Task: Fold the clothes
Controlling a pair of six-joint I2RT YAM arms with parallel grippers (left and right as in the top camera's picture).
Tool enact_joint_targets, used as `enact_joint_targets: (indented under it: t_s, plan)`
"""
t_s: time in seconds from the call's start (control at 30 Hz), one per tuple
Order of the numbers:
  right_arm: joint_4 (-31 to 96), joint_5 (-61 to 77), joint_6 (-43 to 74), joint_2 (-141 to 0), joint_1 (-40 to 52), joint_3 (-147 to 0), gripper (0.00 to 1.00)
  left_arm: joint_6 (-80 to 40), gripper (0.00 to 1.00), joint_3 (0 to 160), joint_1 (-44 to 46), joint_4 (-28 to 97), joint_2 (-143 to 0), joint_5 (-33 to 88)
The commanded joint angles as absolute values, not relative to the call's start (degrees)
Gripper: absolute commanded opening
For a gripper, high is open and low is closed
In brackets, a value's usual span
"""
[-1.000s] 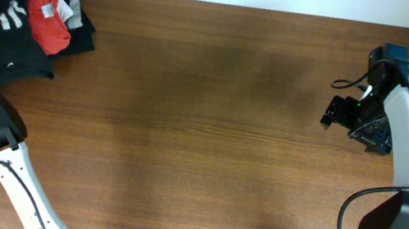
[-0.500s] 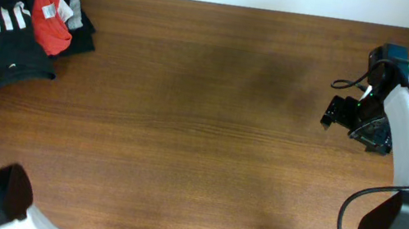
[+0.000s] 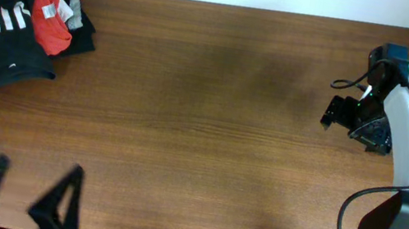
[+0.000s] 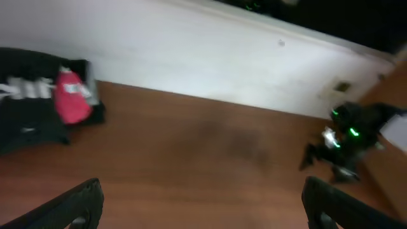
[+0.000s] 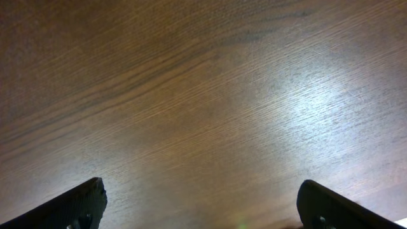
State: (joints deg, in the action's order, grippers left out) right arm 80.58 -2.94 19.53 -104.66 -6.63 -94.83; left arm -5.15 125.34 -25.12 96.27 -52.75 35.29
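Note:
The clothes, a dark charcoal T-shirt (image 3: pixel 7 48) with white lettering facing up, lie bunched in the far left corner of the table. They also show at the left edge of the left wrist view (image 4: pixel 25 121). My left gripper (image 3: pixel 25 189) hovers open and empty by the table's near left edge, far from the shirt; its fingers (image 4: pixel 79 203) frame bare wood. Over bare wood at the far right, my right gripper (image 3: pixel 334 111) is open too, with nothing between its fingers (image 5: pixel 79 203).
A red T-shirt (image 3: pixel 52 22) and grey and white pieces (image 3: pixel 73 5) lie on the same pile. A white wall (image 4: pixel 210 57) runs along the table's far edge. The right arm (image 4: pixel 346 137) shows with green lights in the left wrist view.
My left arm has pulled away from the pile to the near left edge, and its gripper opened. The dark shirt stays on the pile. The right arm has not moved.

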Motion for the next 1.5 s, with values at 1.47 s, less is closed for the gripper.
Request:
enact_joint_targets:
  t_s: [1.47]
  plan:
    - [80.6, -3.1, 20.0, -103.9, -6.8, -95.4, 0.99, 1.0, 0.99, 2.2, 3.1, -4.3, -0.3, 6.4]
